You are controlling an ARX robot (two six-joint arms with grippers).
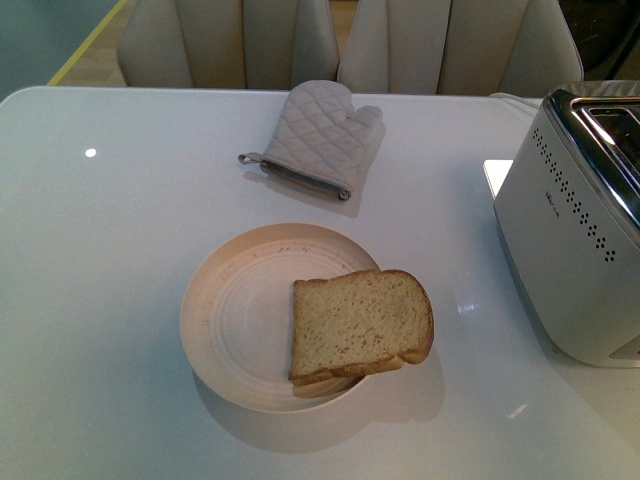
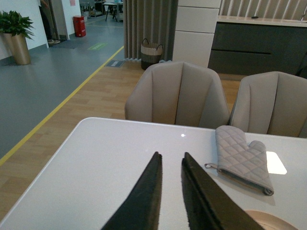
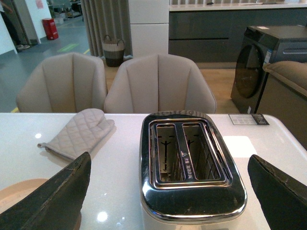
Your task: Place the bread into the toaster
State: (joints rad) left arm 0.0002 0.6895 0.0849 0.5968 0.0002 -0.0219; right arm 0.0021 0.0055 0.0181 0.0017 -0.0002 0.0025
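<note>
- Your bread [image 1: 361,324] lay flat on the cream plate [image 1: 235,320] near the desk's [image 1: 110,300] front edge, its rounded end overhanging the rim toward the toaster [image 1: 575,250].
- The toaster stood at the desk's right edge, both slots empty.
- Your left end effector [image 2: 171,160] was nearly closed, holding nothing.
- Your right end effector [image 3: 168,167] was spread wide, held high and short of the toaster.
- An oven mitt [image 1: 320,138] lay near the back edge.

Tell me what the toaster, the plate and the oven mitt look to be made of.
Toaster: apparently metal, with a matte silver-white body and a mirror-chrome top that reflects the room in the right wrist view.
Plate: probably glazed ceramic, cream, with faint concentric rings and a soft sheen; stoneware or melamine cannot be ruled out.
Oven mitt: grey quilted fabric with diamond stitching, a darker cuff binding and a small loop.
</note>
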